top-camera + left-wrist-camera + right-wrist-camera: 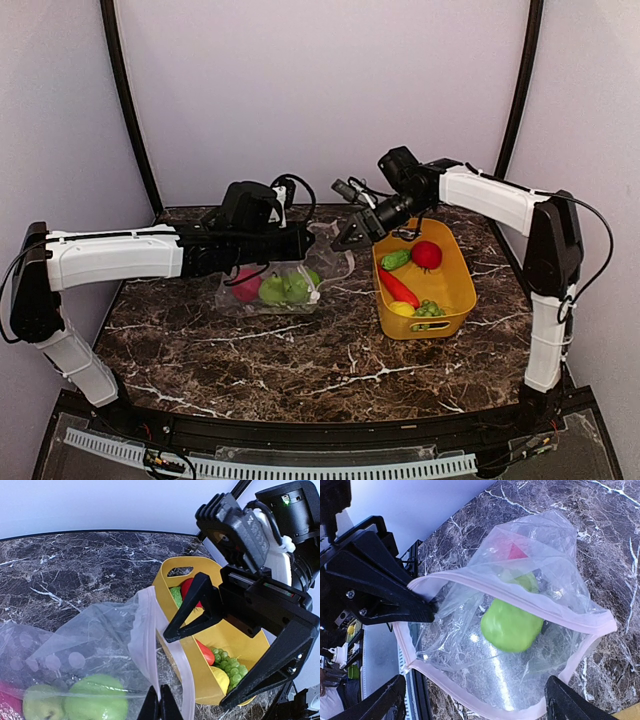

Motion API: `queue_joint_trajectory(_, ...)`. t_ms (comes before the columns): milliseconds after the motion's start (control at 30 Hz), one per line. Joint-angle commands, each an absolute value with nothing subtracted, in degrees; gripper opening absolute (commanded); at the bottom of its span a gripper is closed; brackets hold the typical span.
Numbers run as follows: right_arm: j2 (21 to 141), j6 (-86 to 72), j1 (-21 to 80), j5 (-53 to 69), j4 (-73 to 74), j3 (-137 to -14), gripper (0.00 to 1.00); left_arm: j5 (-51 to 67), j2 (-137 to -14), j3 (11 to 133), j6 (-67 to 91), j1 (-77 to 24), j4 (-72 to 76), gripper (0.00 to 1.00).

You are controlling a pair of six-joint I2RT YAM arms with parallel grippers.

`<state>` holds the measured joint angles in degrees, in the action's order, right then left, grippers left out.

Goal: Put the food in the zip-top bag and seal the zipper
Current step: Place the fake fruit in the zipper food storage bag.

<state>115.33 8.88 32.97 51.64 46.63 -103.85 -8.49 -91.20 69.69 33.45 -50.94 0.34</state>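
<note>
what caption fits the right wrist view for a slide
Left gripper pinches the zipper, holding the zip-top bag open, green toy fruit inside.

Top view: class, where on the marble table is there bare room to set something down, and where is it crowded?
Free: the wide near strip of table between the zip-top bag, the yellow basket and the arm bases. Crowded: the gap between bag and basket, where the left gripper and right gripper sit close.
</note>
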Motion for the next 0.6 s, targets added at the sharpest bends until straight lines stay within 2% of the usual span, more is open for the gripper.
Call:
queue_joint_trajectory(0, 111.32, 10.22, 33.4, 51.63, 47.56, -104.93, 0.92, -9.01, -89.43, 70.32, 33.39, -50.71, 1.14, 0.01)
queue_joint_trajectory(300, 100.49, 17.34, 27.73, 42.17, 51.26, -97.24, 0.86, -9.39, -89.4, 70.12, 32.74, -50.71, 0.91, 0.01)
queue_joint_trajectory(433, 96.9, 20.64, 22.44, 36.76, 52.33, -91.08, 0.8, -9.36, -89.31, 69.41, 32.4, -50.63, 1.31, 0.01)
queue_joint_trajectory(567, 93.92, 24.22, 21.27, 28.79, 50.05, -82.36, 0.74, -9.06, -89.3, 68.99, 32.16, -50.6, 1.3, 0.01)
